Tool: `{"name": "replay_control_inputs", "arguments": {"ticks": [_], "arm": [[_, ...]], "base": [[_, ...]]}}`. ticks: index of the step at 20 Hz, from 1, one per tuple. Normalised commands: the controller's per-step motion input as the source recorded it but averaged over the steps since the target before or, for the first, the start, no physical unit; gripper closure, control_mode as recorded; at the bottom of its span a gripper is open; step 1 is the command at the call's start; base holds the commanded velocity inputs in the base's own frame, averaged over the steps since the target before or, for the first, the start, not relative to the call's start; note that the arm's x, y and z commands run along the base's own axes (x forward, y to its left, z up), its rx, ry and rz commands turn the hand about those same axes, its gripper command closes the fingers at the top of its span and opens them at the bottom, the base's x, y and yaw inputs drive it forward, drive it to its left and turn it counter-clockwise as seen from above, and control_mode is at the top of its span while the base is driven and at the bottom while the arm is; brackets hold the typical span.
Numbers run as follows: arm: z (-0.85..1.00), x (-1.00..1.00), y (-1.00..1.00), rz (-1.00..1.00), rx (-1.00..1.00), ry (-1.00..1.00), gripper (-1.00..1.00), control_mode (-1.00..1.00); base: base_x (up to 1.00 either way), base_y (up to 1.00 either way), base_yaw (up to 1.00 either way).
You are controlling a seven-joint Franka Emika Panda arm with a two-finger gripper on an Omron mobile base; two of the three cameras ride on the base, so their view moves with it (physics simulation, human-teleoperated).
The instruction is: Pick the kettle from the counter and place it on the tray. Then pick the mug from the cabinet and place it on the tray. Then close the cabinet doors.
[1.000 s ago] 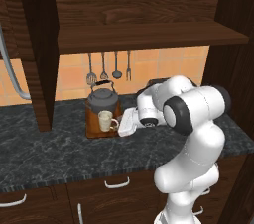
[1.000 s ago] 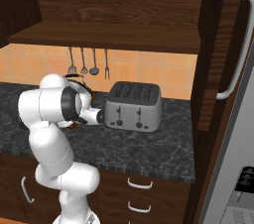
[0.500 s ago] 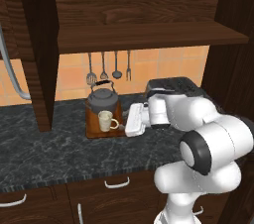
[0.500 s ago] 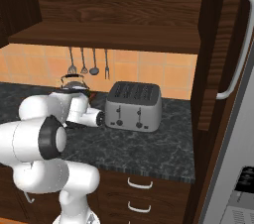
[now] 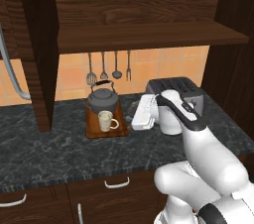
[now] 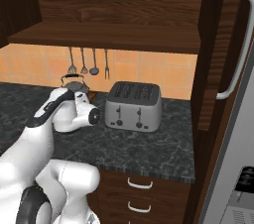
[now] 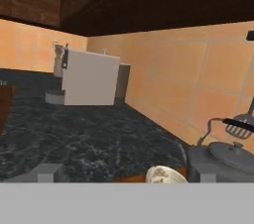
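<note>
On the dark counter lies the reddish-brown tray. The dark-grey kettle stands at its back and the cream mug at its front, both upright. My gripper hovers just right of the tray, pointing left at the mug, open and holding nothing. In the hand view the mug's rim shows low between my fingertips, with the kettle to the right. The cabinet shelf above is bare. Both cabinet doors stand open, one on the left and one on the right.
A silver toaster sits on the counter right behind my arm. Several utensils hang on the tiled wall above the kettle. Lower drawers with curved handles run under the counter. A white box-shaped appliance stands far along the counter.
My hand has drawn back to the right, away from the mug, with its jaws spreading wider. The arm's elbow has swung low and forward. Mug and kettle stay on the tray.
</note>
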Motion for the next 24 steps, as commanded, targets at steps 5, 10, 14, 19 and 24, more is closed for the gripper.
{"name": "replay_control_inputs", "arguments": {"ticks": [5,10,14,19,24], "arm": [[0.13,-0.32,-0.40,-0.08,-0.09,0.02,-1.00,-1.00],[0.05,-0.75,-0.70,-0.04,-0.08,-0.06,-1.00,-1.00],[0.07,-0.68,-0.73,-0.07,-0.06,0.00,-1.00,-1.00],[-0.02,-0.67,-0.79,-0.07,0.00,-0.11,-1.00,-1.00],[-0.14,-0.42,-0.50,-0.20,0.08,-0.32,-1.00,-1.00]], "base": [[0.00,0.00,0.00],[0.00,0.00,0.00],[0.00,0.00,0.00],[0.00,0.00,0.00],[0.00,0.00,0.00]]}}
